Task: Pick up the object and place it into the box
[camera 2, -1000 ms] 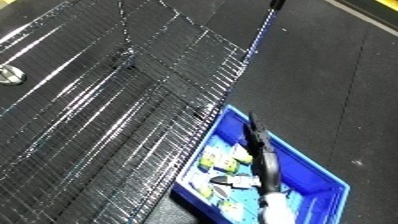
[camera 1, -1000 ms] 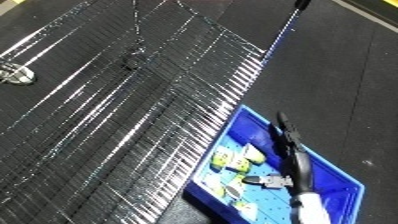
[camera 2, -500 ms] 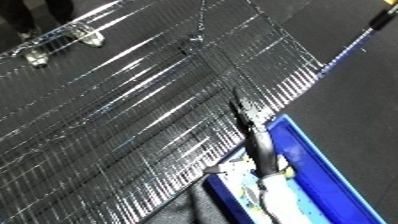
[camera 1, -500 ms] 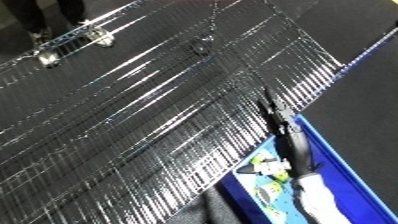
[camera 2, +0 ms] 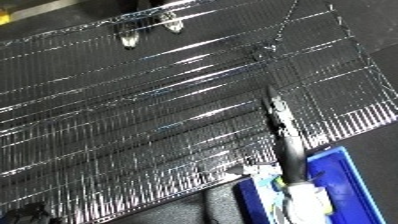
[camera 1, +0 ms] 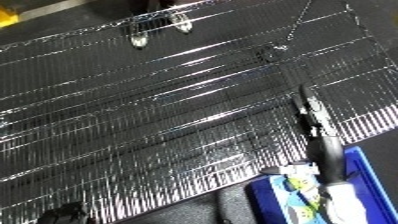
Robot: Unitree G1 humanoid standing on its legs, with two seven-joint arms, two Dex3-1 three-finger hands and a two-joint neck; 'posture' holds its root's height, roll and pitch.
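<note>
Left eye view gives you mostly the big ridged metal surface (camera 1: 160, 120) running far and left, with the blue bin (camera 1: 364, 200) at your near right corner, already holding light packets (camera 1: 298, 182). Your right hand (camera 1: 315, 117) reaches out over the bin's far edge with its dark fingers stretched straight and nothing in them. I can't tell which object is meant, so judge the pick as not yet begun.

Bin (camera 1: 357, 170) at lower right, just beside the wire rack (camera 1: 160, 115) filling the view's middle.
</note>
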